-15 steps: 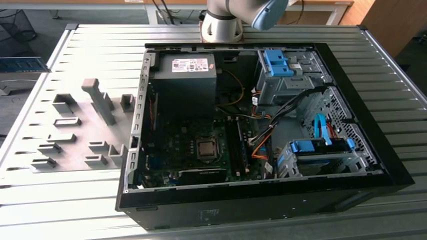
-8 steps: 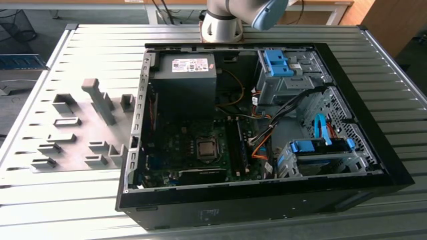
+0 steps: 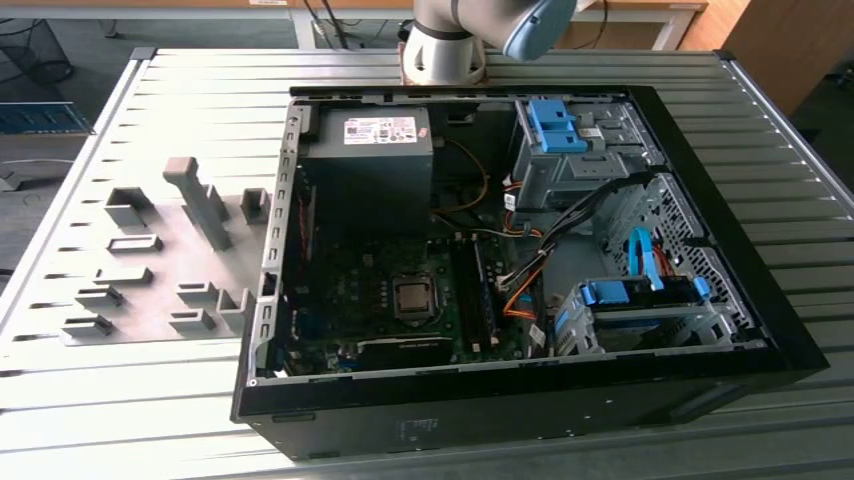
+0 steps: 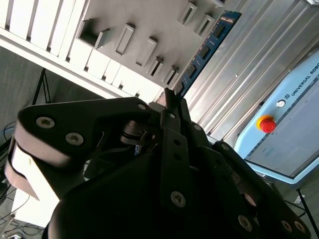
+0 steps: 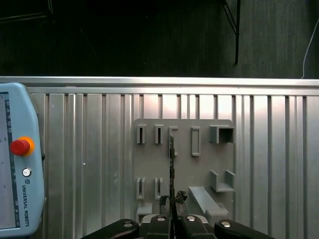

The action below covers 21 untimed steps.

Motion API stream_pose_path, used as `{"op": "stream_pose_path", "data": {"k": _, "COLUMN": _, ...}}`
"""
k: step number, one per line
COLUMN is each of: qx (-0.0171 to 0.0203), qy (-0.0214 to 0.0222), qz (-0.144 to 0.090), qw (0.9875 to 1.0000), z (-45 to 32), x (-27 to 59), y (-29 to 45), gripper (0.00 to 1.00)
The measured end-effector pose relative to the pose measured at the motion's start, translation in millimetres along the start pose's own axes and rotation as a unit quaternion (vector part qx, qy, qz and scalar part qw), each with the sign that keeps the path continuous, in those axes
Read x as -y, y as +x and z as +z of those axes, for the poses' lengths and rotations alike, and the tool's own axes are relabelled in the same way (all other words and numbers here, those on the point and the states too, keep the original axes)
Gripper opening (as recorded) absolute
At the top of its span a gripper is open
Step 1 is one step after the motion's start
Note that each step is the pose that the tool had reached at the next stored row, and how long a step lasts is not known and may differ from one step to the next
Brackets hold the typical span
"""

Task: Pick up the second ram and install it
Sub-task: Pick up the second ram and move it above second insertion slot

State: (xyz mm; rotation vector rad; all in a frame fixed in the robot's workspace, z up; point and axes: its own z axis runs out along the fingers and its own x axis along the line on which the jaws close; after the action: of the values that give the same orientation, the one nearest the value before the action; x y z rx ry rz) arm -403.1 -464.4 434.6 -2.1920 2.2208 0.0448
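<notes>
Your ribbed aluminium table (image 5: pixel 89 149) carries a grey slotted holder tray (image 5: pixel 199 164). The gripper (image 5: pixel 172 200) is clamped on one end of the second ram (image 4: pixel 204 50), whose long axis lies level, sticking out to one side of the fingertips. The first wrist view shows it edge-on as a thin line. The second wrist view shows its chip face.

Looking like a robotics lab or test workshop; robot arm base (image 3: pixel 447 45) standing at the far edge of a ribbed aluminium table (image 3: pixel 200 90); opened desktop PC case (image 3: pixel 534 400) lying on it, boards and cabling showing; grey fixture plate (image 3: pixel 163 262) with moulded holders lying beside the case; teach pendant (image 5: pixel 15 174) with red emergency-stop button (image 5: pixel 21 146) resting on the table; tripod leg (image 5: pixel 232 25) standing on dark floor beyond.
</notes>
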Motion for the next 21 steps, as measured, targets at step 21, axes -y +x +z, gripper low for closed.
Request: {"op": "stream_pose_path", "data": {"k": 21, "qx": -0.0006, "qy": 0.0001, "qz": 0.000, "qw": 1.0000, "z": -9.9, "x": -0.1, "y": -0.9, "gripper": 0.14}}
